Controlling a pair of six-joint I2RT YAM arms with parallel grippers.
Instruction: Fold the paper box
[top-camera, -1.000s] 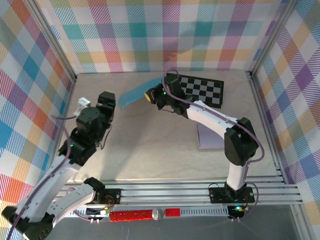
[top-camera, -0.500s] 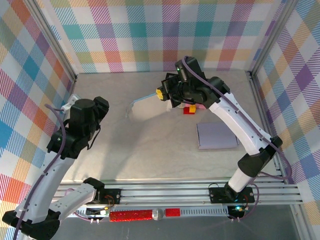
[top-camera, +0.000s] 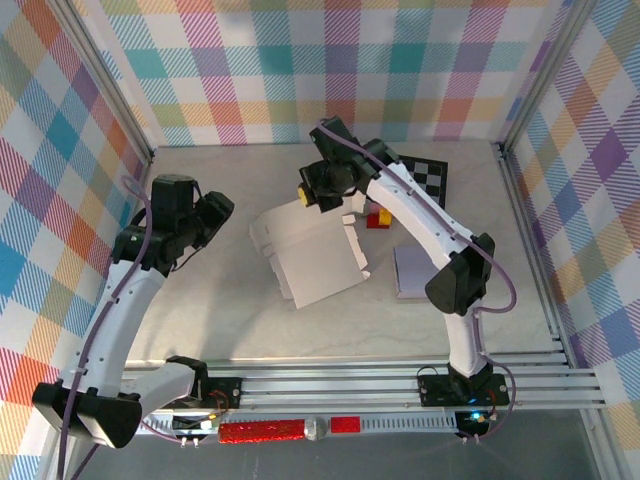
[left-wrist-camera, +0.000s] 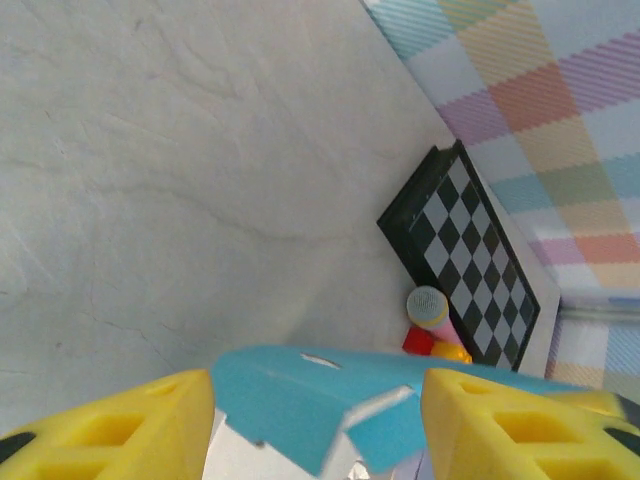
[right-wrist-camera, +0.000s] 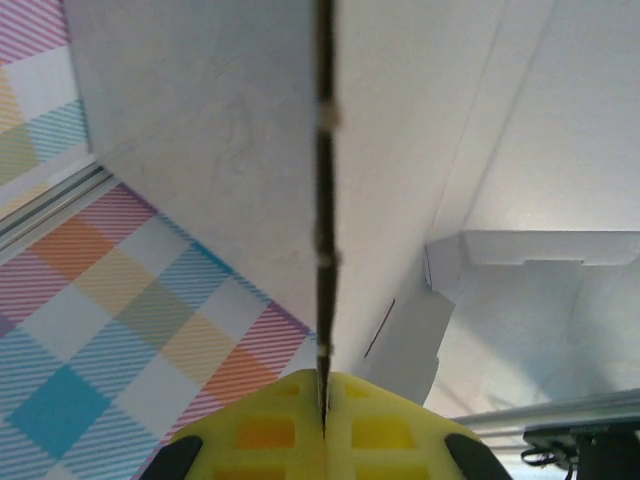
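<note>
The pale marbled table (top-camera: 230, 320) lies nearest your arm bases. On its right side rests a flat lavender rectangular sheet (top-camera: 432, 272), apart from the work.

At mid-table is the task item: a die-cut paper box blank (top-camera: 315, 255), white on its inner face and blue on its outer. It is largely unfolded. The near part appears to rest on the table, and the far edge is taken up by the arm. Small tabs show along its left edge. As far as the overhead view shows, no wall stands upright and no corner is locked.

Your right gripper (top-camera: 306, 196) holds the far edge of the blank. Its yellow fingers (right-wrist-camera: 270, 430) are pressed together on the card, and the wrist view shows the sheet edge-on, running straight down into the closed pads. I judge the grip secure.

Your left gripper (top-camera: 218, 212) sits just beside the blank's left edge, with a gap visible from overhead. Its fingers (left-wrist-camera: 110, 430) are spread, and a blue flap shows across the opening beyond them. Whether the flap is touched cannot be told from the wrist view.

Farther back, small red and yellow blocks (top-camera: 378, 220) sit beside the right arm. A black-and-white checkered board (top-camera: 428, 178) lies by the back wall.

Assessment: early stage. Done — the blank is held at one edge and presented toward the left arm. Outstanding — raising the walls, tucking the flaps, closing the box. You will likely need the left gripper on a flap before any crease can form.
</note>
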